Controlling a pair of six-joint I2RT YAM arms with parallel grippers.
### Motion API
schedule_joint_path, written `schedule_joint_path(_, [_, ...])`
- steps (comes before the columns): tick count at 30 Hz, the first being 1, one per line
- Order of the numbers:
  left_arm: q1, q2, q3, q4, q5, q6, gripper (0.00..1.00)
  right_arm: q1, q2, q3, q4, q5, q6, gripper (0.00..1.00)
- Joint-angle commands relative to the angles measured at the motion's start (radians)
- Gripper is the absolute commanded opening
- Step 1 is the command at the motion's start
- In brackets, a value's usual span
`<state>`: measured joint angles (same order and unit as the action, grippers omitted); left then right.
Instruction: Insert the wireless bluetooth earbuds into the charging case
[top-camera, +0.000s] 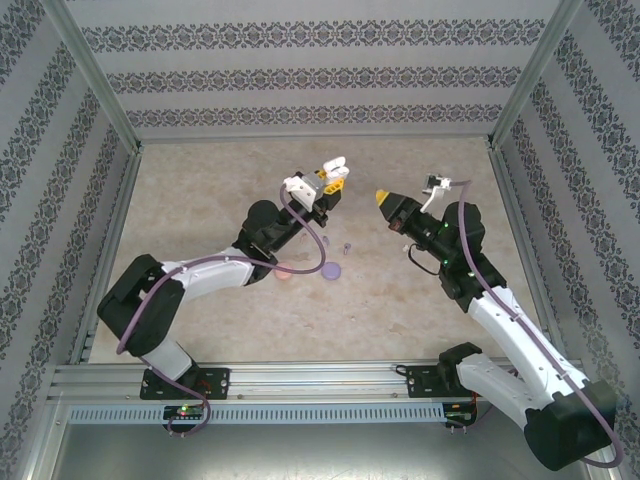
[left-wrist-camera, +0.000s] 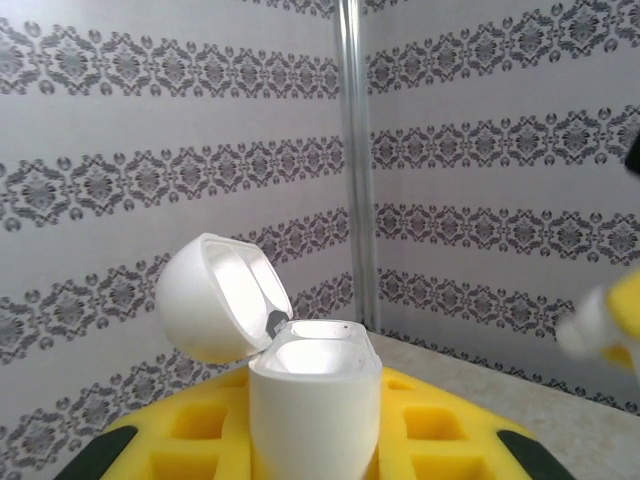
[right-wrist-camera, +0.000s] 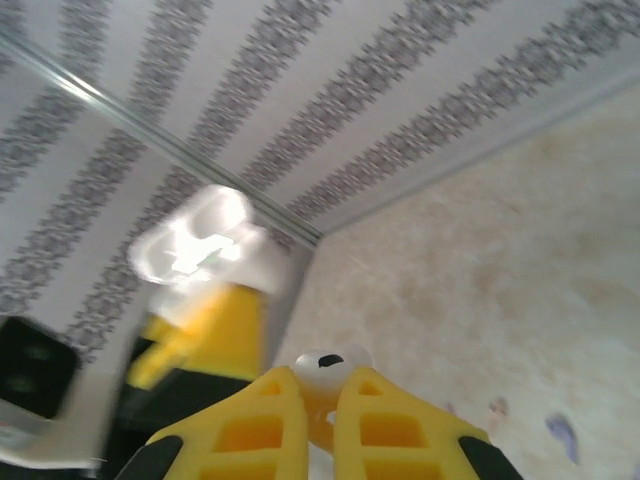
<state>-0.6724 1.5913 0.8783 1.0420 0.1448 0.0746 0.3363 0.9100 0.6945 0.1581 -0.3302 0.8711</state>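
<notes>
My left gripper (top-camera: 333, 176) is raised over the middle of the table and shut on a white charging case (top-camera: 336, 166). In the left wrist view the case (left-wrist-camera: 315, 420) stands upright between the yellow fingers (left-wrist-camera: 190, 425). Its lid (left-wrist-camera: 215, 295) is swung open to the left. My right gripper (top-camera: 382, 197) hangs just right of it, a short gap away, and is shut on a white earbud (right-wrist-camera: 330, 363) that pokes out from between its fingertips. In the right wrist view the open case (right-wrist-camera: 200, 245) shows blurred at upper left.
A purple case (top-camera: 331, 270) and a pinkish case (top-camera: 284, 271) lie on the table below the left gripper. Small purple buds (top-camera: 347, 246) lie beside them, also seen as purple buds (right-wrist-camera: 560, 432) on the table. Patterned walls and metal posts (left-wrist-camera: 352, 160) enclose the table.
</notes>
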Motion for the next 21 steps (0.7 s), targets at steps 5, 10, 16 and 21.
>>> schedule_joint_path(5, [0.01,-0.171,-0.061,-0.058,-0.01,-0.032,0.0,-0.005,0.074,-0.091,-0.179,0.058,-0.034,0.08])
schedule_joint_path(10, [0.009,-0.239,-0.086,-0.125,-0.011,-0.036,0.0,0.001,0.176,-0.159,-0.157,0.075,0.015,0.08])
schedule_joint_path(16, [0.01,-0.258,-0.089,-0.16,-0.003,-0.039,0.0,0.027,0.312,-0.191,-0.104,0.07,0.089,0.08])
schedule_joint_path(21, [0.009,-0.252,-0.086,-0.164,0.003,-0.044,0.0,0.045,0.392,-0.192,-0.082,0.055,0.13,0.08])
